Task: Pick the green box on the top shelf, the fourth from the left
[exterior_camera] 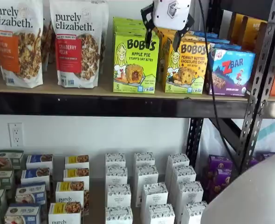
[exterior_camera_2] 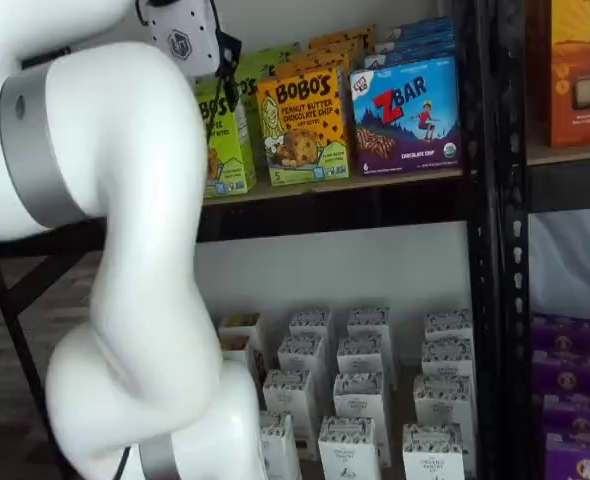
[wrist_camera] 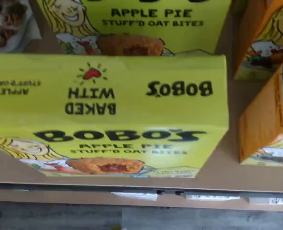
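Hanging in front of the top shelf (exterior_camera: 105,88), the claw (exterior_camera: 163,41) shows in a shelf view with its white body above and its two black fingers spread wide, a plain gap between them and nothing held. One finger hangs before the right edge of the green box (exterior_camera: 135,63), the other before the yellow-orange box (exterior_camera: 186,65) just beside it. The green box stands upright at the shelf's front edge, with more green boxes lined up behind it toward the back. To its left stand two granola bags (exterior_camera: 79,42); beyond the yellow-orange box is a blue ZBar box (exterior_camera: 230,70).

In the other shelf view the arm's white links (exterior_camera_2: 125,250) cover much of the green box (exterior_camera_2: 230,145), leaving only its right part in sight, and the claw's fingers (exterior_camera_2: 230,85) show dark and side-on.

The wrist view looks down on the green box's top panel (wrist_camera: 112,93) and front face, with the shelf's tan board (wrist_camera: 228,172) beneath it and orange boxes (wrist_camera: 264,115) alongside.
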`<state>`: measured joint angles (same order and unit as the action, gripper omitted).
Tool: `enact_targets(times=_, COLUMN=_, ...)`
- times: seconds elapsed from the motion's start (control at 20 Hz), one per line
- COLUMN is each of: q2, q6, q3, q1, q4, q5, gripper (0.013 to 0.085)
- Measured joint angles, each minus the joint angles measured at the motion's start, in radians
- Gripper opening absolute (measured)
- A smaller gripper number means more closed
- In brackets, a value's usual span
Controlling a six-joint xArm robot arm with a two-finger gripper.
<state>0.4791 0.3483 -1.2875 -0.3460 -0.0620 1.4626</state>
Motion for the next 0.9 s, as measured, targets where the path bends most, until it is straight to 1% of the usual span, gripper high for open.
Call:
enact_targets(times=0.3, q2=-0.037, q6=0.004, q3=-0.041, q1=-0.005, q4=0.006, q5=0.020, gripper=0.0850)
enact_targets(times=0.55, q2=-0.045, q6=0.012, q3=-0.053, q1=-0.013, q4=0.002, q5=0.026, gripper=0.0850)
enact_targets(times=0.9, q2=-0.034, q6=0.007, q3=-0.050, q1=-0.009, q4=0.010, q5=0.033, gripper=0.0850)
